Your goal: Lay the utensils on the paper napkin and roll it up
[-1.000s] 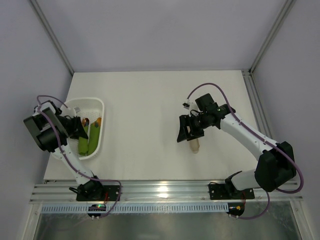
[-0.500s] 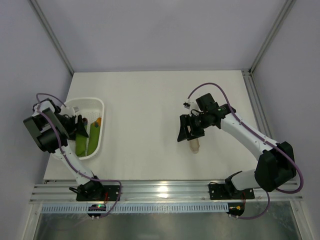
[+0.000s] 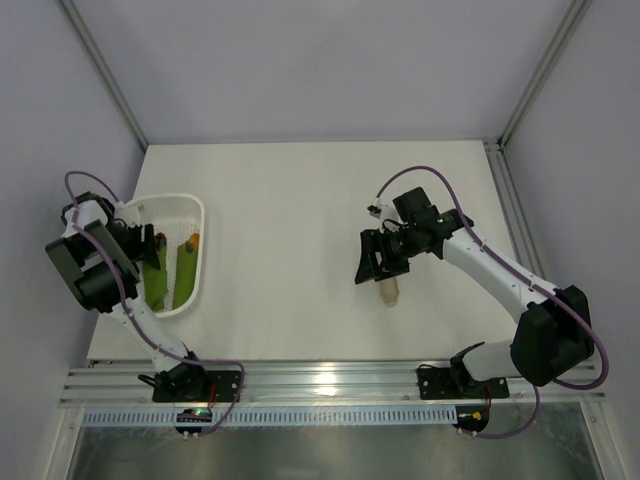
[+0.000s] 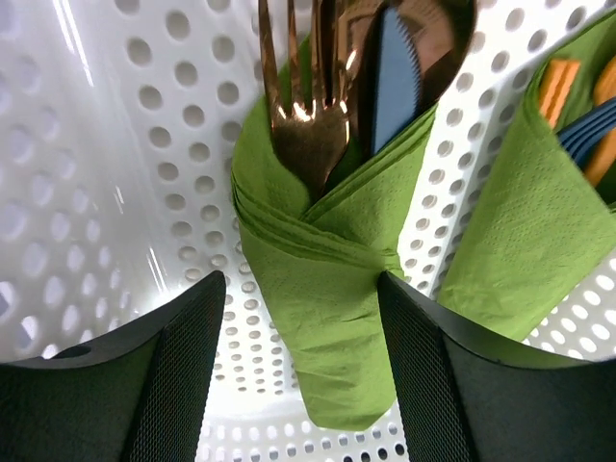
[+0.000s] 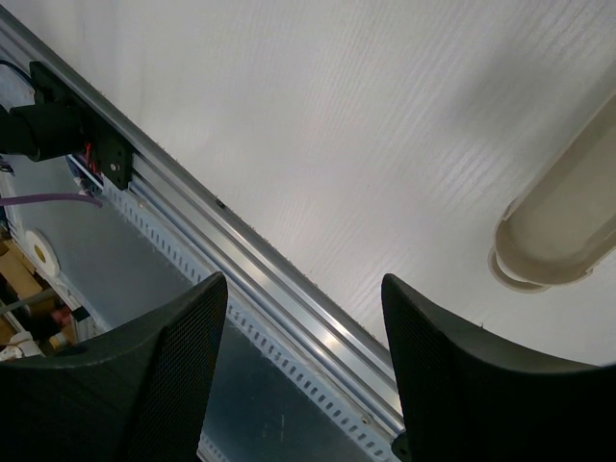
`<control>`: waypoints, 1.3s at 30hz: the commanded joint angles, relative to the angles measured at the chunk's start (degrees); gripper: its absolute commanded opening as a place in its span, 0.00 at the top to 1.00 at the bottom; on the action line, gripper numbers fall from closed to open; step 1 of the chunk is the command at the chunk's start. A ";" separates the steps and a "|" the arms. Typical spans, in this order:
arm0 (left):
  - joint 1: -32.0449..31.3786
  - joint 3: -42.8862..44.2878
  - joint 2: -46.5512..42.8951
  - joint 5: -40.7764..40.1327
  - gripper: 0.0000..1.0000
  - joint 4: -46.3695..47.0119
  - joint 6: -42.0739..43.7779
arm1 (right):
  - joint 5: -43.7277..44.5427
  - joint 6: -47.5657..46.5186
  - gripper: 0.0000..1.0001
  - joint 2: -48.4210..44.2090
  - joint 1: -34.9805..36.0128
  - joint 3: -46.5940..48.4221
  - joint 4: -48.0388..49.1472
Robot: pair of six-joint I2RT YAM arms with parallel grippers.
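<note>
Starting at bench (image 3: 300, 200): nothing on it but the basket moved in the last second, right arm same. White basket (image 3: 198, 215) looks nudged left as left arm shifted left into it. Now left fingers (image 4: 164, 385) apart, straddling green napkin roll (image 4: 322, 279) lying between them, not clamped. Idle right fingers (image 5: 164, 385) apart, empty, open bench below, plenty of room. A second roll (image 4: 539, 212) just outside one left finger, basket wall close outside the other: tight sideways, way out is up. Pale beige piece (image 5: 563, 221) outside one right finger. Copper fork (image 4: 294, 106) sticks out of roll beyond fingertips: rolling looks done
</note>
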 commanded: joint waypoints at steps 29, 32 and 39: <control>-44.17 -8.49 -35.05 -31.89 0.29 34.99 -44.36 | 12.42 1.71 0.00 -12.31 -0.16 -3.77 1.20; -49.82 -16.48 -41.97 -29.64 0.22 40.96 -51.30 | 15.68 1.53 0.00 -15.30 -0.25 -6.75 2.95; -53.18 -33.19 -60.36 -24.18 0.01 46.26 -60.02 | 18.24 6.45 0.01 -22.50 -0.07 -18.08 15.07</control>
